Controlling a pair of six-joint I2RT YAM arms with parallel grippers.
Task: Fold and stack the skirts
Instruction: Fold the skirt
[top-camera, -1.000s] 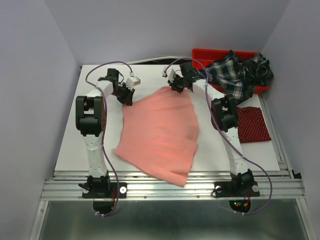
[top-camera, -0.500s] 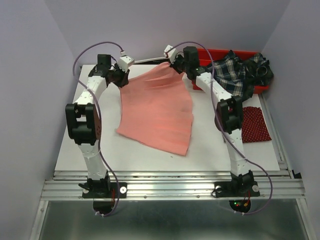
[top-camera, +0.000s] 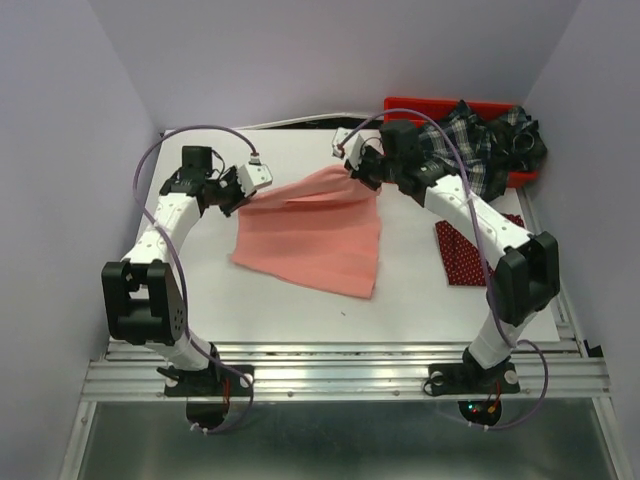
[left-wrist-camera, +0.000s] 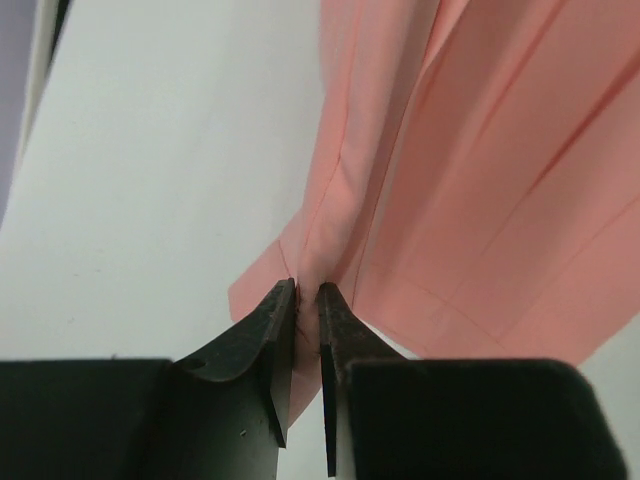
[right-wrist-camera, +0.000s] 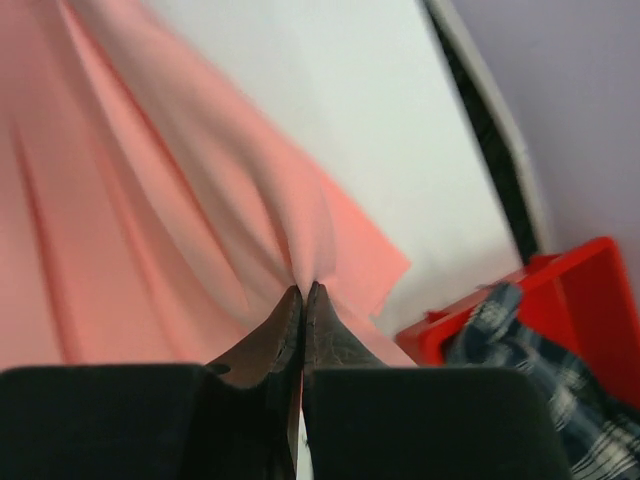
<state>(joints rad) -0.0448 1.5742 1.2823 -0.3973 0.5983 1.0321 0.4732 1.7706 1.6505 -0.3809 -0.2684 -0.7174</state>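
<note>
Left claw (left-wrist-camera: 306, 291), right claw (right-wrist-camera: 304, 290) — both pinch the pink skirt (top-camera: 315, 240).

Pale lilac walls (top-camera: 300, 50) close in on the left, far and right of a white table (top-camera: 420, 300). A ribbed metal rail (top-camera: 340, 378) lines its near edge, with a grey panel (top-camera: 340, 440) nearer still. The light is soft and even.

The big skirt (top-camera: 315, 235) lies on the table (top-camera: 420, 300), the small skirt (top-camera: 460, 262) to its right. Behind that, the third skirt (top-camera: 465, 140) sits in the bin (top-camera: 405, 104).
</note>
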